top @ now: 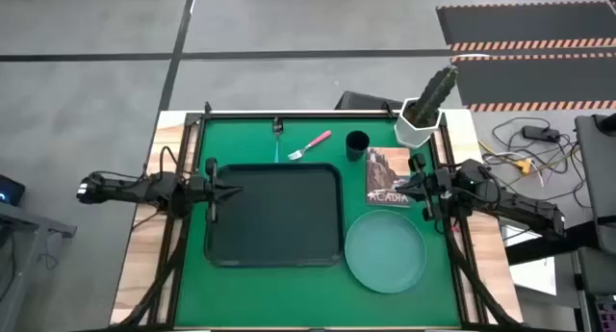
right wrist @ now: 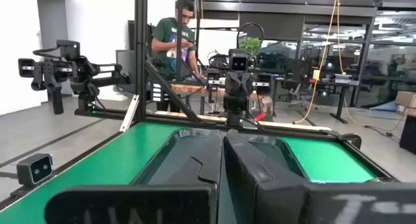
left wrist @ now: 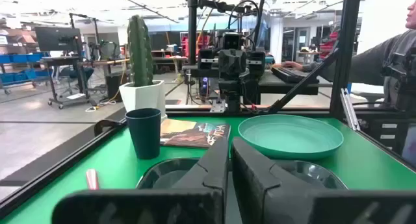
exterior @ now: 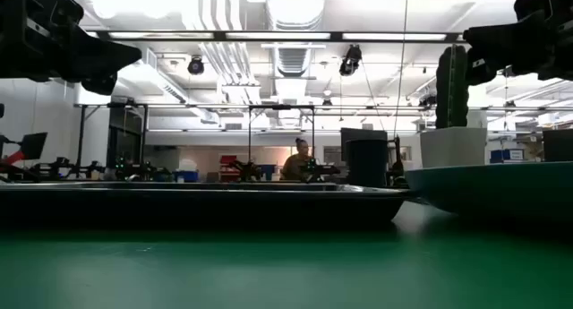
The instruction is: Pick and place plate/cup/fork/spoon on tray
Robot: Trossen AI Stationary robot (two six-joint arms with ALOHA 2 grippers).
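From above, my left gripper [top: 231,191] hangs at the tray's [top: 274,217] nine o'clock edge, fingers pressed together and holding nothing. My right gripper [top: 409,186] sits across the table over a brown book [top: 388,176], also closed and empty; that book lies at the tray's two o'clock, just beside its rim.

The plate [top: 386,251] rests on the green mat [top: 443,293] at the tray's four o'clock, close to its corner. The cup [top: 357,143] stands at the tray's one o'clock, with the fork [top: 311,144] lying at twelve o'clock, pink handle toward the cup. Only the overhead view shows the fork's tines; my left wrist camera catches just a pink tip of it [left wrist: 91,179]. The spoon appears as a thin streak near the fork's nine o'clock side, too faint to be sure of.

The cactus in its white pot [top: 423,115] stands at the mat's far corner, beyond the cup.

My left wrist view lines up cup [left wrist: 144,132], book [left wrist: 195,132] and plate [left wrist: 290,136] past my shut fingers [left wrist: 208,169], with the opposite arm behind. My right wrist view shows the tray [right wrist: 188,143] beyond my closed fingers [right wrist: 250,169], and a person standing in the room. The table-level view shows the tray's rim [exterior: 206,197], the plate's edge [exterior: 501,188] and the cup [exterior: 365,162], with a seated person far back.
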